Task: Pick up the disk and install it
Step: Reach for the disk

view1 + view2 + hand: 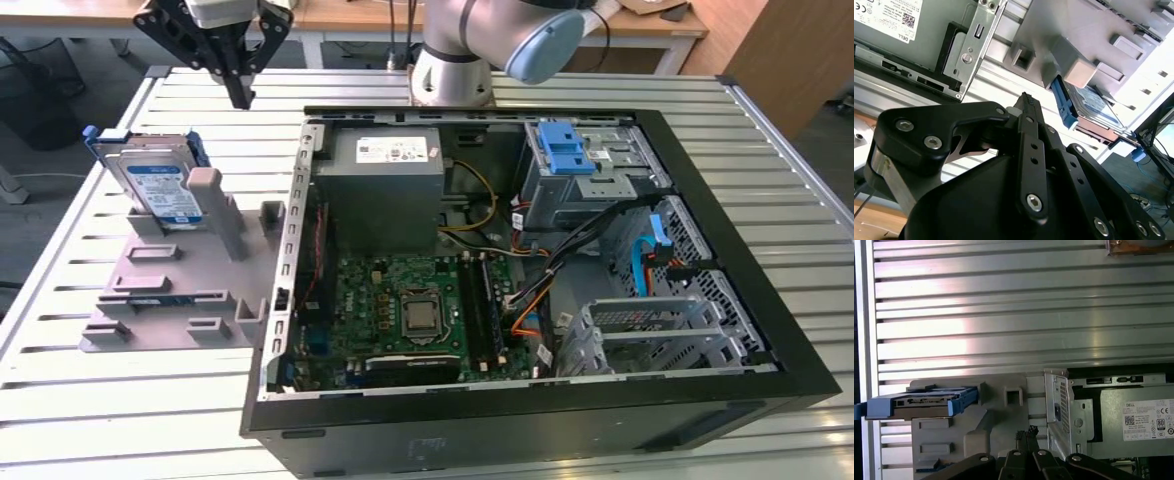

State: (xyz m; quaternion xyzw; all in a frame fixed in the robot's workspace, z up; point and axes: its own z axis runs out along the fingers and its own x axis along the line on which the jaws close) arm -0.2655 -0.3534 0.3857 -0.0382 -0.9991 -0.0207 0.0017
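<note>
The gripper (243, 95) hangs clenched and empty at the exterior view's upper left; the disk (158, 188) stands apart below it. A grey rack (154, 292) holds the disk.

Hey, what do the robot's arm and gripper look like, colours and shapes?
The arm is a silver-grey tube with a pale blue round cap at its joint. The gripper is matte black, built of angular linkage bars with round silver screw heads, and narrows to slim fingers.
</note>
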